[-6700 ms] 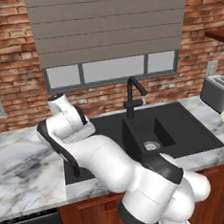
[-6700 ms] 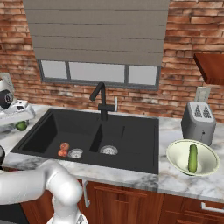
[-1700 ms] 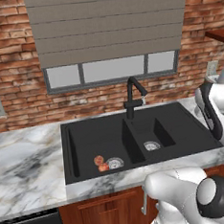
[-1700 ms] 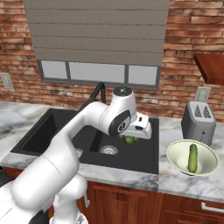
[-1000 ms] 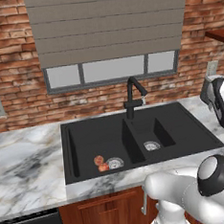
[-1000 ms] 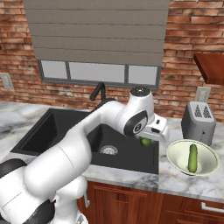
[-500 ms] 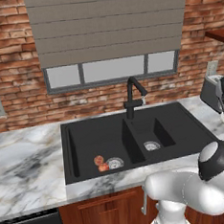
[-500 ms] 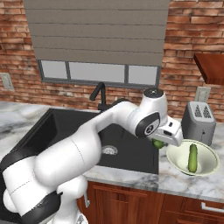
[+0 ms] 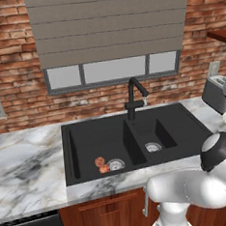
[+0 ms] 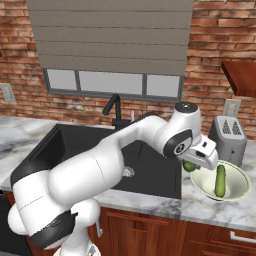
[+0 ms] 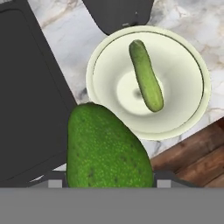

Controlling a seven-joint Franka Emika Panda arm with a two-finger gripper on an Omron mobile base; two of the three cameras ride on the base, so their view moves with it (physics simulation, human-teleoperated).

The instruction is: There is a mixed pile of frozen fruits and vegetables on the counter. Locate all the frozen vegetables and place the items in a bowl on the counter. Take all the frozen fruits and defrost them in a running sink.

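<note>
Left base view: two red fruits (image 9: 101,165) lie in the sink (image 9: 88,141), at 7 o'clock from the faucet (image 9: 134,97).

Right base view: my claw (image 10: 192,164) hangs at the bowl's (image 10: 239,192) 10 o'clock rim.

Hand view: I'm grasping the bright-green item (image 11: 106,148); the cucumber (image 11: 145,75) lies in the bowl.

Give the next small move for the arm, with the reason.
Probably carry the green item a bit farther over the bowl, then release. The gripper holds it just short of the rim, over the counter; the cucumber already lies inside.
</note>
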